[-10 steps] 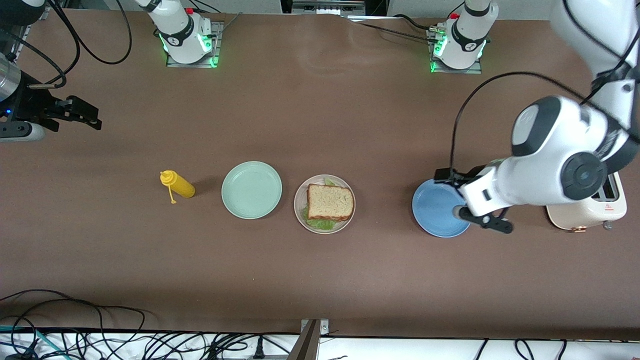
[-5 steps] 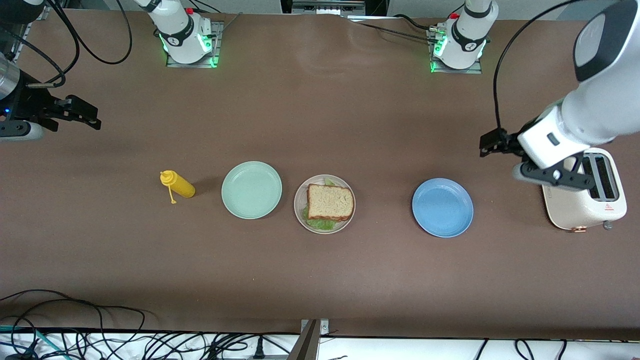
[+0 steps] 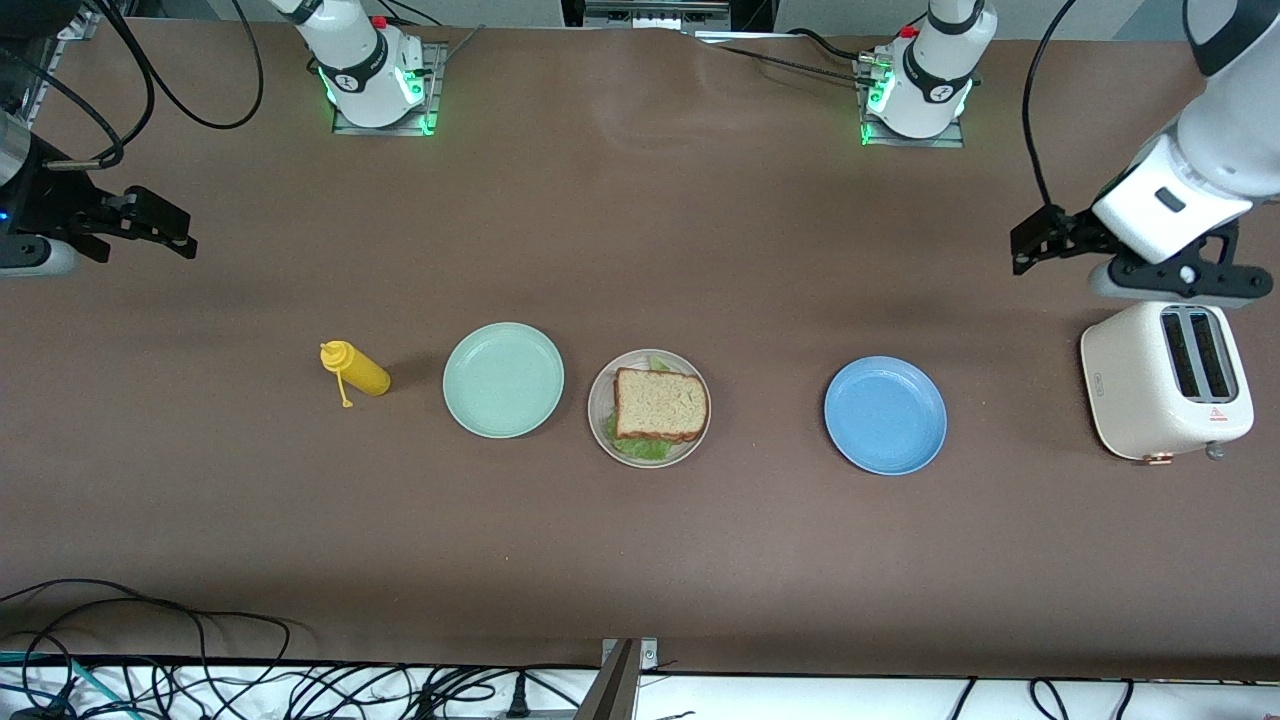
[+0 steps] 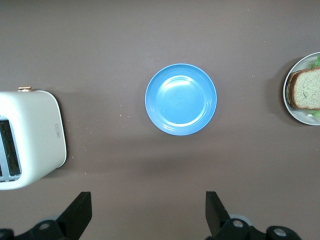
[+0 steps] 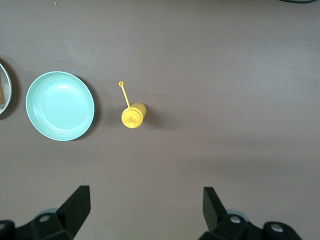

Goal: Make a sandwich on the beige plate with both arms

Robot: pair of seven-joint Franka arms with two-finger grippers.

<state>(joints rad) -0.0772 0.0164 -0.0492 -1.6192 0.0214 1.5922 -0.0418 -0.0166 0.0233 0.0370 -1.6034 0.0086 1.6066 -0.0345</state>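
The sandwich (image 3: pixel 660 403), bread on top with lettuce showing at the edges, lies on the beige plate (image 3: pixel 697 440) mid-table. It also shows at the edge of the left wrist view (image 4: pixel 306 89), on that plate (image 4: pixel 296 113). My left gripper (image 3: pixel 1175 283) is open and empty, up over the table next to the toaster; it shows in its wrist view (image 4: pixel 147 200). My right gripper (image 3: pixel 35 262) is open and empty, up over the right arm's end of the table; it shows in its wrist view (image 5: pixel 145 195).
A mint-green plate (image 3: pixel 503 379) and a yellow squeeze bottle (image 3: pixel 355 369) lie beside the beige plate toward the right arm's end. A blue plate (image 3: pixel 885 414) and a cream toaster (image 3: pixel 1165 380) stand toward the left arm's end. Cables run along the table's near edge.
My left arm has swung away from over the blue plate toward its end of the table, ending next to the toaster. The right arm has hardly moved.
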